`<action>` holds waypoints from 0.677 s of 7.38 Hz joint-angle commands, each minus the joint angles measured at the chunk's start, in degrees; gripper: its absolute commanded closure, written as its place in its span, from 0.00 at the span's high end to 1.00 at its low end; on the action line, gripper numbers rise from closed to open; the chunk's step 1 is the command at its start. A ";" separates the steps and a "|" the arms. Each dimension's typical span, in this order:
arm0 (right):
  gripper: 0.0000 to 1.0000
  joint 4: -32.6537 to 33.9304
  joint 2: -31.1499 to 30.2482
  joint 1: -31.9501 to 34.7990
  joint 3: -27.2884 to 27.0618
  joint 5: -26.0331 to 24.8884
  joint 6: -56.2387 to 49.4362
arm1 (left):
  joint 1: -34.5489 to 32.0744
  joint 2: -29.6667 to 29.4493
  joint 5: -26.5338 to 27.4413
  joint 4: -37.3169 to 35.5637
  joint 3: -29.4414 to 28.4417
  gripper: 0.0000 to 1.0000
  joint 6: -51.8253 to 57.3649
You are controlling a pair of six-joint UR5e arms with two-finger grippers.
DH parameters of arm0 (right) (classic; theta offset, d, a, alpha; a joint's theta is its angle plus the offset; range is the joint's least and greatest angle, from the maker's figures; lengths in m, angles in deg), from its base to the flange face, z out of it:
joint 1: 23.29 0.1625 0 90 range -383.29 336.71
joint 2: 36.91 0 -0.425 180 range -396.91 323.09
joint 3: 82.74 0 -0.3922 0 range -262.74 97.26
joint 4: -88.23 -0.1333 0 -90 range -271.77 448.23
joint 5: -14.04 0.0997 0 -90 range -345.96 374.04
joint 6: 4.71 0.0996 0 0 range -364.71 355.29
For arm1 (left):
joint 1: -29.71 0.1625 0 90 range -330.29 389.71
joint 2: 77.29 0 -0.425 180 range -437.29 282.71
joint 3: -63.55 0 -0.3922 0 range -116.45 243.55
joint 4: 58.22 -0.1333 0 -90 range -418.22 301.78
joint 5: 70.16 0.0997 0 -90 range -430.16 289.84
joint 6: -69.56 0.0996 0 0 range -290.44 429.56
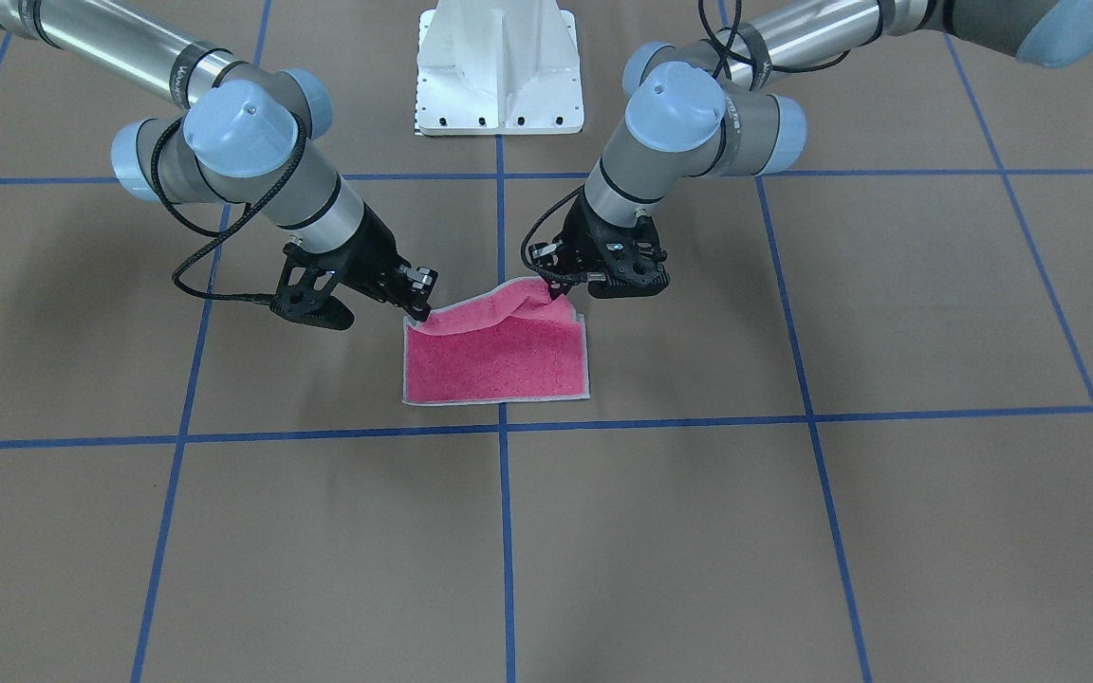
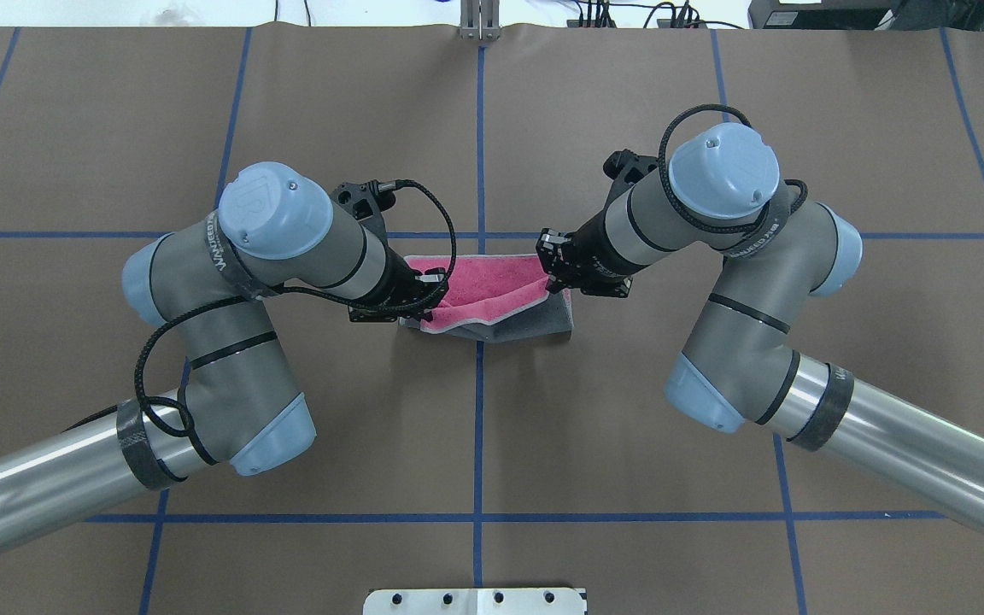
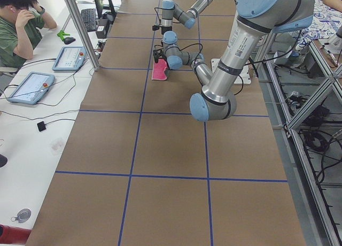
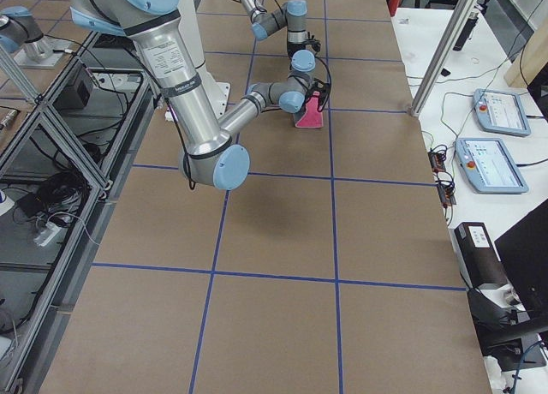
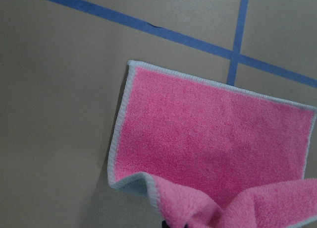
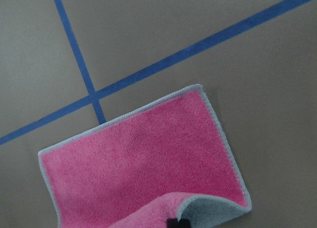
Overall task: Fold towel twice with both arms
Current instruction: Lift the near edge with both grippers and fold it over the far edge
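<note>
Grippers first, reading across the overhead view from the robot's left: you see the left gripper (image 2: 430,284) pinched narrow on the corner of the towel (image 2: 492,289) nearest the robot on that side, raised a little off the table (image 2: 629,427). Between the two arms the towel lies across the centre blue tape line (image 2: 479,410), pink face up. Its far edge and both far corners rest flat on the paper, while the near edge is lifted and sags in the middle, so the dark grey underside shows beneath the pink. On the right, the right gripper (image 2: 553,278) is likewise closed on the other near corner, seemingly a little lower. Holding both near corners and leaving the far edge down looks deliberate: the flat half anchors the cloth and gives you a hinge, so the lifted edge can be carried over onto the far one. You are, by the look of it, at the start of the first fold, with nothing folded yet. Watch the slack between the grippers; uneven travel would likely land the corners askew.
</note>
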 commanded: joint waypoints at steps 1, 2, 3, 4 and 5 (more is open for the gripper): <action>0.00 -0.07 0.10 0.79 0.54 -0.12 -0.01 | -0.92 -0.78 0.04 0.02 -2.12 0.00 -0.17; 0.00 -1.02 0.10 0.70 1.94 -1.16 -0.01 | -1.62 -0.78 0.04 0.11 -3.09 0.00 -0.17; 0.00 -5.04 0.19 0.70 5.00 -1.61 0.07 | -2.23 -0.78 0.04 0.11 -3.18 0.00 -0.25; 0.00 -6.56 0.19 0.70 6.25 -1.70 0.07 | -2.33 -0.87 0.04 0.11 -3.62 0.00 -0.25; 0.00 -6.57 0.19 0.70 6.26 -1.70 0.07 | -2.33 -1.48 0.04 0.11 -4.32 0.00 -0.25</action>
